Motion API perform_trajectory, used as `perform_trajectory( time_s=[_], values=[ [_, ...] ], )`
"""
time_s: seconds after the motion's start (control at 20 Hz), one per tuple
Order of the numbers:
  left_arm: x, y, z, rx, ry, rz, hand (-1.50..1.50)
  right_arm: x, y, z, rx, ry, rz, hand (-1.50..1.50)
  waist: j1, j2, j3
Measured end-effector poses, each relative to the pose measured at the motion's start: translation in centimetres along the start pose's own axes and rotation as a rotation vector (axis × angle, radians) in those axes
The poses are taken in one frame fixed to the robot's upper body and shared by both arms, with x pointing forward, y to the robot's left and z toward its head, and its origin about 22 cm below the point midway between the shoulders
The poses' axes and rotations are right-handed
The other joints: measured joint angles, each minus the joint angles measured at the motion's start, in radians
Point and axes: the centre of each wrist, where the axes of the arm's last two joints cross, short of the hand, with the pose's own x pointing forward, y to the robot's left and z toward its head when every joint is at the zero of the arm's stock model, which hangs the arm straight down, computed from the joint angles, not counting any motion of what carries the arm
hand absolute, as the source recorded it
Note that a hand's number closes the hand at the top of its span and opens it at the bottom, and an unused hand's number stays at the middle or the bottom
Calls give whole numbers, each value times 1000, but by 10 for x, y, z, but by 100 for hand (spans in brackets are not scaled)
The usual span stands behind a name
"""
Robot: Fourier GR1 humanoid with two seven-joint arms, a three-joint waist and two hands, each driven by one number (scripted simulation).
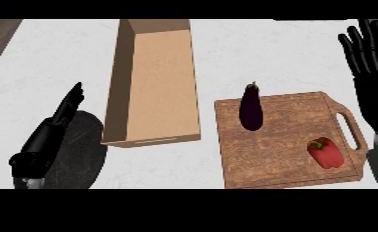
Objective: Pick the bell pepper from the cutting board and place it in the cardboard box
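Observation:
A red bell pepper [325,153] lies near the right front corner of the wooden cutting board [288,156]. A dark purple eggplant [252,108] stands at the board's far left part. To the left of the board is the long open cardboard box [153,83], nothing inside it. My right hand [362,51] is open at the right edge, fingers up, well beyond the pepper. My left hand [60,118] is open at the lower left, fingers straight, left of the box.
A dark round plate [83,153] lies under my left forearm at the lower left. The white counter [244,51] stretches behind the board and box. The board's handle slot [351,131] faces right.

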Motion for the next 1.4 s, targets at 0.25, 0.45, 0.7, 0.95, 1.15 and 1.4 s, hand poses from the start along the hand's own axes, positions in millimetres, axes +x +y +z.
perform_trajectory(
  time_s=[0.25, 0.45, 0.7, 0.95, 1.15, 1.4],
  values=[
    [-5, 8, -5, 84, 70, -19, 0, -3, 2, -2, 116, -99, -212, -150, -6, -39, -10],
    [-12, 7, -4, 142, 132, -14, 0, -9, -29, 9, 101, -62, -42, -150, -18, -47, -17],
    [-12, -3, -7, 161, 175, 2, 0, -56, -46, 50, -23, -25, -191, -150, -11, -52, -16],
    [-10, -13, -9, 164, 185, -1, 0, -63, -87, 62, 74, -41, -87, -150, -5, -54, -16],
    [-10, -11, -11, 164, 187, 0, 0, -43, -121, 60, 211, -16, 140, -150, -5, -54, -17],
    [-8, -9, -15, 169, 187, 2, 0, -12, -147, 50, 451, 92, 405, -150, -3, -54, -18]
  ],
)
